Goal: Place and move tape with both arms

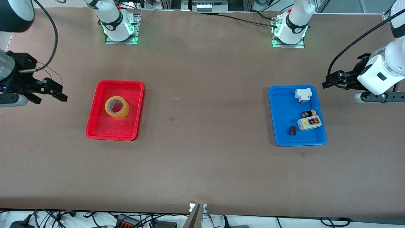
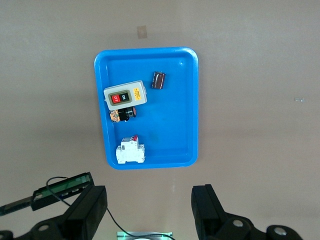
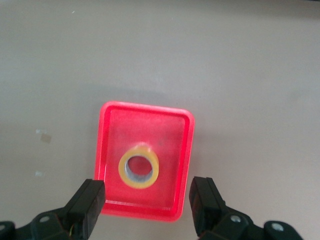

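The tape (image 1: 117,107), a yellowish ring, lies flat in the red tray (image 1: 101,126) toward the right arm's end of the table. It also shows in the right wrist view (image 3: 138,167). My right gripper (image 1: 60,92) hangs open and empty over the bare table beside the red tray, at the table's end; its fingers (image 3: 87,202) stand wide apart in the right wrist view. My left gripper (image 1: 329,81) hangs open and empty over the table beside the blue tray (image 1: 281,104), and it shows in the left wrist view (image 2: 150,205).
The blue tray (image 2: 185,100) holds a white breaker (image 1: 302,95), a grey switch box (image 1: 309,123), a small black-and-orange part (image 1: 309,113) and a small black cylinder (image 1: 293,130). Small bits of tape (image 1: 172,119) lie mid-table.
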Controlling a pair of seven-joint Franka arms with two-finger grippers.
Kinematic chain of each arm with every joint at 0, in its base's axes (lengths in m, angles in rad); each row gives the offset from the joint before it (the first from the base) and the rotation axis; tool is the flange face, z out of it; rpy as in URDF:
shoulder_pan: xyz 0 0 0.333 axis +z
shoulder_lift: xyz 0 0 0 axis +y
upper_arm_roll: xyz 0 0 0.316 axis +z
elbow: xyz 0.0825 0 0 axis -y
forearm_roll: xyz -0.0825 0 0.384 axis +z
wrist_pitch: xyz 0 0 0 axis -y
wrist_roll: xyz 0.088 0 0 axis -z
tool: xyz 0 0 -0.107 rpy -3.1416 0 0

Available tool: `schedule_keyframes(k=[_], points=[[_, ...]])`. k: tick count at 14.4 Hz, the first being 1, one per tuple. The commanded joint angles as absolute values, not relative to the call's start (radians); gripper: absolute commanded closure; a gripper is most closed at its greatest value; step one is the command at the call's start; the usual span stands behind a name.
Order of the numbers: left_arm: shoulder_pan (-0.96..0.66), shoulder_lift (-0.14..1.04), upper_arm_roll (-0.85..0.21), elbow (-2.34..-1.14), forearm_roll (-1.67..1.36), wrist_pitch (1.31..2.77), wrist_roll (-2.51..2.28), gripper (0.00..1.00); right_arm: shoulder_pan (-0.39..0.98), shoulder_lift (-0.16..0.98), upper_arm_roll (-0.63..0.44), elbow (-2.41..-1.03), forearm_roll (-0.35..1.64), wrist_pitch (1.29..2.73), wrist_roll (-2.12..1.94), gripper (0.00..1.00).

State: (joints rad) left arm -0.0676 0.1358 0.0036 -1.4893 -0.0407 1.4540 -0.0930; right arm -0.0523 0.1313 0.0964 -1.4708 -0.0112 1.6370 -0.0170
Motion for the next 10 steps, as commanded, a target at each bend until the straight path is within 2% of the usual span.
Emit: schedule_keyframes(k=[1,5,7,9,10], points=[[-0.071,0.127,0.002,-1.48,-0.031,1.44,-0.115,0.0,-0.063,0.137,0.109,-1.385,0.003,1.493,0.073,0.01],[-0.075,0.121,0.0,-1.485,-0.028,1.448,-0.107,0.0,-0.052,0.025,0.121,-1.46,0.017,1.463,0.106,0.01],[-0.072,0.071,-0.017,-1.555,-0.028,1.465,-0.107,0.0,-0.049,-0.015,0.127,-1.511,0.009,1.468,0.106,0.01],[-0.066,0.0,-0.018,-1.652,-0.029,1.543,-0.107,0.0,-0.043,-0.018,0.126,-1.522,0.006,1.47,0.097,0.01],[-0.064,-0.008,-0.018,-1.658,-0.029,1.539,-0.106,0.0,-0.044,-0.018,0.126,-1.535,0.006,1.485,0.091,0.01]])
